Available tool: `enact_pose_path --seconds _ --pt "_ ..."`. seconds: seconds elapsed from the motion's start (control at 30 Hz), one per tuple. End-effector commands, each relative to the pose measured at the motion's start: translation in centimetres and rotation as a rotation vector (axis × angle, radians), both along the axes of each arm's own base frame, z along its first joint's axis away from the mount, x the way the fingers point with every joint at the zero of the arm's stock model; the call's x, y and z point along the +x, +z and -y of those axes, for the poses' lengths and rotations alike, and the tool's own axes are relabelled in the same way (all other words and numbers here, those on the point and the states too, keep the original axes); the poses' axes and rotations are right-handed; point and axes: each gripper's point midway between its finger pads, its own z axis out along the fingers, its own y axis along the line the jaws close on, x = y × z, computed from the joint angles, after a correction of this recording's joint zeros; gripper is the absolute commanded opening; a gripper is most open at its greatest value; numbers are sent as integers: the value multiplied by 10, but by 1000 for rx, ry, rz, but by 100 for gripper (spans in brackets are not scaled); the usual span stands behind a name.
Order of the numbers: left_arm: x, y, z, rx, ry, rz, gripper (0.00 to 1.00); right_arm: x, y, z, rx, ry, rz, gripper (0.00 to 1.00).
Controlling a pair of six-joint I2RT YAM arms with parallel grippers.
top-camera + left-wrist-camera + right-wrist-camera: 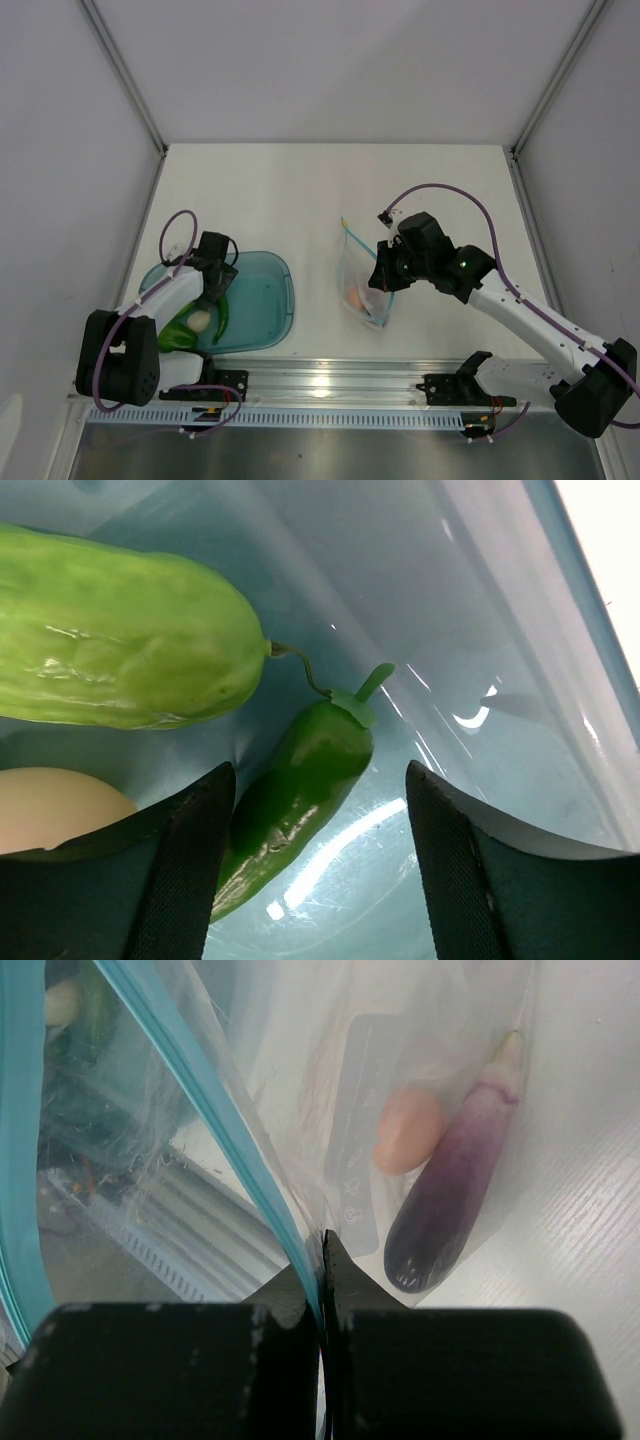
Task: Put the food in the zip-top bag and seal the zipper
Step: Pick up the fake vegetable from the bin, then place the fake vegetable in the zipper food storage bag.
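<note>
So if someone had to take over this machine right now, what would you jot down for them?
Left fingers: open, either side of the green pepper in the teal tray, not clamped on it.
Right fingers: shut on the edge of the zip-top bag by the zipper; the bag's mouth is open.
Done: the eggplant and the small orange piece lie inside the bag.
Left to do: the pepper, the cucumber and a pale round piece are in the tray. Bag them, then seal the zipper.
</note>
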Motion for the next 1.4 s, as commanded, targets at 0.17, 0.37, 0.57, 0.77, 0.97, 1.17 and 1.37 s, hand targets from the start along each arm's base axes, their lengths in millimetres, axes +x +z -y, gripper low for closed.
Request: enact_pose_path --seconds 0.17,0.37,0.57,0.77,0.97,1.17,1.37 --pt "-11 -7 -1 -14 19 -32 55 3 5 -3 27 3 21 0" --pt "-15 -8 -2 -20 37 -20 25 4 5 -2 21 -4 24 0" --pt "-16 -10 3 -41 19 -24 5 5 2 1 8 -10 29 0" --pt "-10 -8 19 -119 -64 51 0 4 4 1 7 15 48 0" --pt "8 19 36 -183 -193 286 1 4 0 -2 0 43 45 0" --pt "8 41 50 -231 -281 408 1 3 -5 -6 4 62 29 0" --pt "9 70 63 -267 -377 524 0 4 -9 -7 -3 60 21 0"
